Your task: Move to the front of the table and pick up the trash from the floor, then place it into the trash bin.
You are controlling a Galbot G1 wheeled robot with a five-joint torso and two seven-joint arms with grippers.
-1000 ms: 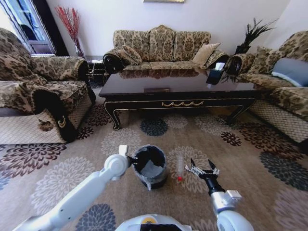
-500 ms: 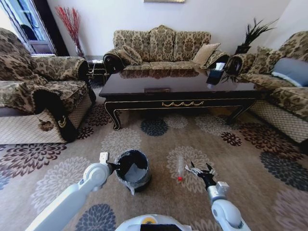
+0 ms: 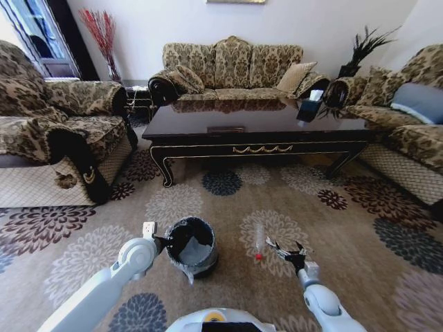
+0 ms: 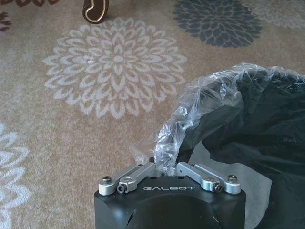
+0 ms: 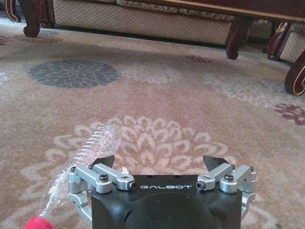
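The clear ribbed bottle (image 3: 259, 240) with a red cap lies on the floor (image 3: 332, 228) at lower centre, just left of the right gripper (image 3: 284, 250), whose fingers are spread. The left gripper (image 4: 166, 168) is pinched on the crinkled liner of the trash bin (image 3: 190, 245).

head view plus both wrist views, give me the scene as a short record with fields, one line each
left pincer: shut on the liner at the rim of the trash bin
right pincer: open, low over the floor, beside the bottle and not touching it
bottle: clear plastic with a red cap, lying on a cream flower medallion, to the right of the bin
bin contents: something pale lies inside, cannot tell what
table: beyond the bin and bottle, a dark box on its top
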